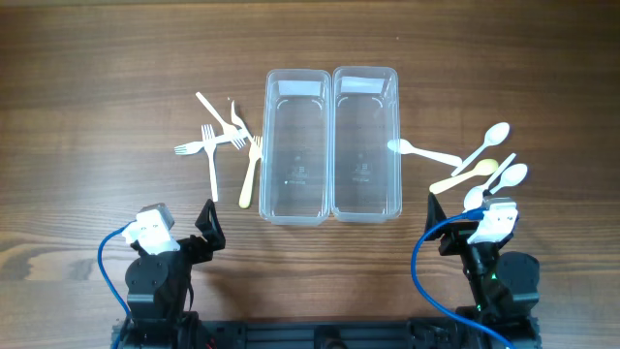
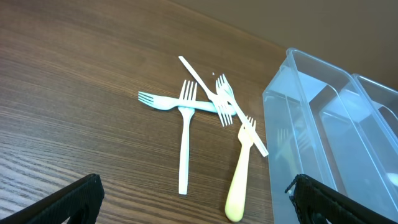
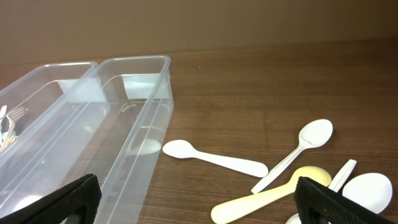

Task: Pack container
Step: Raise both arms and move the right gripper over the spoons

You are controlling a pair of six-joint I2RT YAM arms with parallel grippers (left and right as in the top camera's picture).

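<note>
At the table's (image 1: 87, 87) centre stand two clear tubs, long walls touching: the left tub (image 1: 294, 184) and the right tub (image 1: 365, 189), both running from 12 to 6 o'clock.

At 9 o'clock from the left tub lies a loose heap of white forks (image 1: 208, 145), crossing one another. One lies with its tines toward 9 o'clock; another lies across it, handle toward 6. A cream fork (image 1: 249, 179) rests just beside the left tub's wall, tines toward 12, with a white piece lying over its neck.

At 3 o'clock from the right tub lie the spoons. One white spoon (image 1: 421, 151) has its bowl just beside the tub's wall. Further toward 3 o'clock a cream spoon (image 1: 463, 175) lies among more white spoons (image 1: 489, 141), several overlapping.

The left claw (image 2: 196, 186) sits at 7 o'clock on the table, low over the wood, fingers spread wide and holding nothing; the forks lie ahead of it. The right claw (image 3: 198, 186) sits at 5 o'clock, likewise spread wide and holding nothing, the right tub's near corner to its left and the spoons ahead to its right.
</note>
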